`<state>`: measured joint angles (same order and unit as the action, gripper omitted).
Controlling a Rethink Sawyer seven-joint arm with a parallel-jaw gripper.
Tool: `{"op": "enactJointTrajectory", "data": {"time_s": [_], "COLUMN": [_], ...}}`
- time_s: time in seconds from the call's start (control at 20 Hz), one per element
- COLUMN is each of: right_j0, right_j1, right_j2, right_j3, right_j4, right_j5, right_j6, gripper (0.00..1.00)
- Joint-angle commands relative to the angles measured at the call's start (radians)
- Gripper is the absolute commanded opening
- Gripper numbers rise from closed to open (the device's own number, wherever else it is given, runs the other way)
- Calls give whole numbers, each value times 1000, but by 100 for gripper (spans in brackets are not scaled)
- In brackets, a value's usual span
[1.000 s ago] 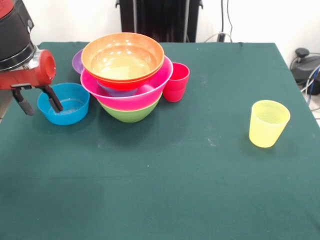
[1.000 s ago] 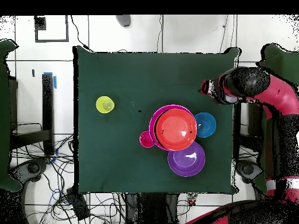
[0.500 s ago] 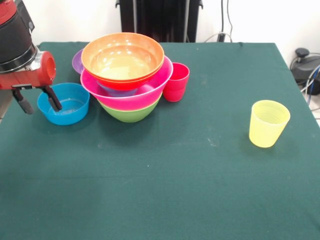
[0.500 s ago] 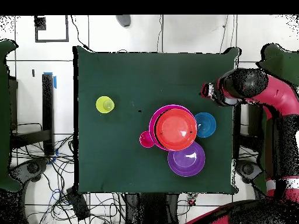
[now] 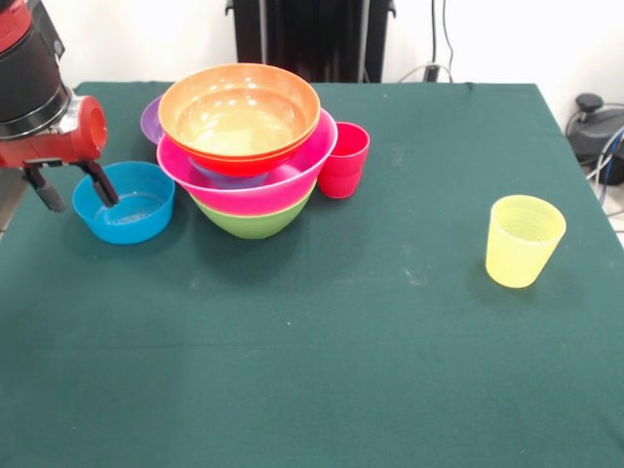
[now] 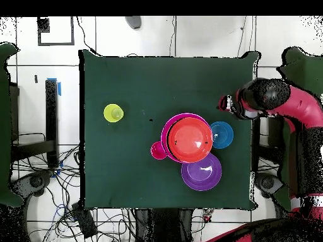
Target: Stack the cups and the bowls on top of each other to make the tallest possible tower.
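Observation:
The tower [image 5: 249, 185] stands at the table's back left: a green bowl [image 5: 253, 223] at the bottom, the big pink bowl on it, and a wide orange bowl [image 5: 239, 107] on top, with a bit of purple showing between. A red cup [image 5: 343, 159] touches the tower's right side. The yellow cup [image 5: 525, 240] stands alone at the right. Left of the tower sits a small blue bowl [image 5: 125, 202]. My gripper [image 5: 74, 189] hangs open and holding nothing over the table just in front of that bowl. From overhead, the gripper [image 6: 228, 104] lies just off the blue bowl [image 6: 221, 135], beside the tower [image 6: 187, 138].
A purple bowl [image 5: 151, 119] stands behind the tower, seen whole from overhead as the purple bowl [image 6: 202, 171]. The green table [image 5: 341, 341] ends close to the gripper's left. Cables and a grey device [image 5: 593, 125] lie on the floor past the right edge.
The open gripper has kept about the same height beside the blue bowl and drifted slightly toward the table's edge. The bowls and cups have not moved.

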<state>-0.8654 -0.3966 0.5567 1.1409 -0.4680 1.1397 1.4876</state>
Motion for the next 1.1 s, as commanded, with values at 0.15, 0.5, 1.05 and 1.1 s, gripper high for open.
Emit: {"op": "enactJointTrajectory", "data": {"time_s": [0.15, 0.5, 1.05, 1.1], "right_j0": [9, -4, -25, -27], "right_j1": [41, 46, 50, 50], "right_j2": [-10, -21, -16, -14], "right_j3": [73, 103, 131, 132], "right_j4": [-92, -118, -161, -164], "right_j5": [73, 23, -6, -6], "right_j6": [-312, -307, -303, -303], "gripper": [100, 100, 100, 100]}}
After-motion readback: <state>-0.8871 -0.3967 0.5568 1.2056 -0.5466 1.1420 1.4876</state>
